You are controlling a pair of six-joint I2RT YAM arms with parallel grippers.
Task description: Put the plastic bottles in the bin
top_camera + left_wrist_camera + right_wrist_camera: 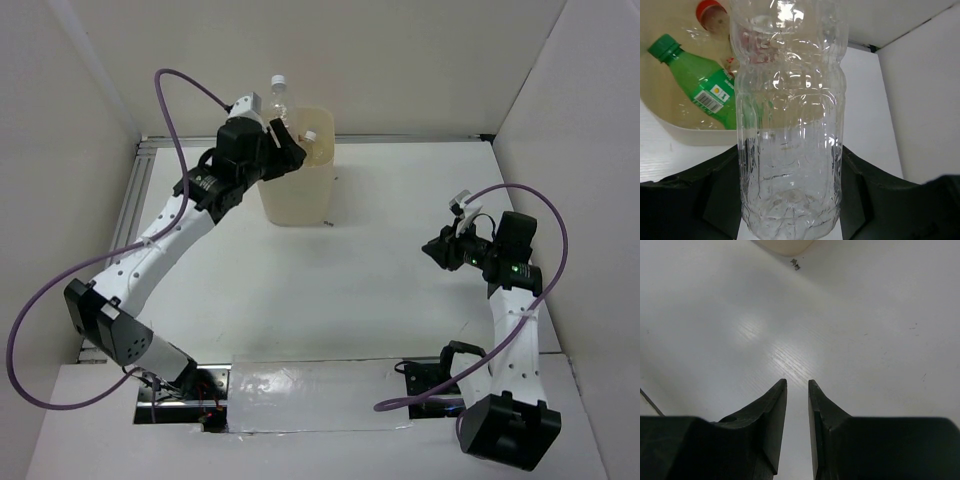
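My left gripper (283,140) is shut on a clear plastic bottle (790,125) near its base and holds it above the cream bin (296,195). The bottle's white cap (277,82) points up and away. In the left wrist view the bin's rim (685,132) shows below the bottle, with a green bottle (700,75) and a red-capped clear bottle (712,12) lying inside. Another white cap (310,137) shows at the bin's mouth. My right gripper (437,250) hovers over bare table at the right; its jaws (797,385) stand nearly together with nothing between them.
White walls enclose the table on the left, back and right. An aluminium rail (135,190) runs along the left edge. A small dark speck (796,265) lies on the table beside the bin's base (785,245). Purple cables loop from both arms.
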